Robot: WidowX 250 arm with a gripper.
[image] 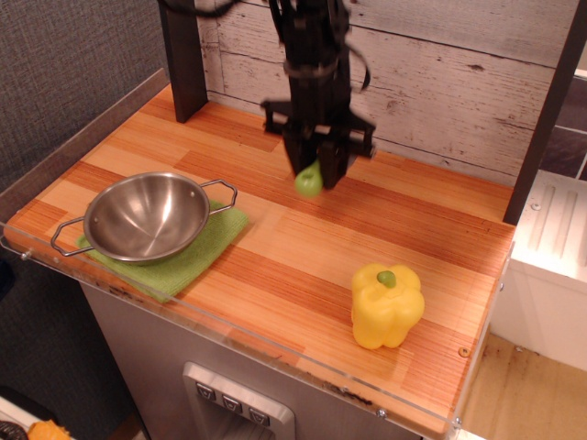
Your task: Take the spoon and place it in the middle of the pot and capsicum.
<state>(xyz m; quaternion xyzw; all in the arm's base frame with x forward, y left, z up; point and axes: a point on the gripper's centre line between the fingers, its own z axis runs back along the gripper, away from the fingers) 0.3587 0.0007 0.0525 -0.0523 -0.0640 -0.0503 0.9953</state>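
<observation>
My gripper (316, 165) hangs over the back middle of the wooden counter, shut on the spoon (309, 181). Only the lime-green handle end shows below the fingers; the grey head is hidden between them. The spoon looks lifted slightly off the counter. The pot (147, 215), a shiny steel bowl with two wire handles, sits at the front left on a green cloth. The capsicum (386, 306), yellow with a green stem, stands at the front right. The gripper is behind and between the two.
A green cloth (197, 257) lies under the pot. A dark post (183, 60) stands at the back left and a plank wall runs behind. A clear acrylic lip (275, 353) edges the counter front. A white unit (550, 266) stands to the right.
</observation>
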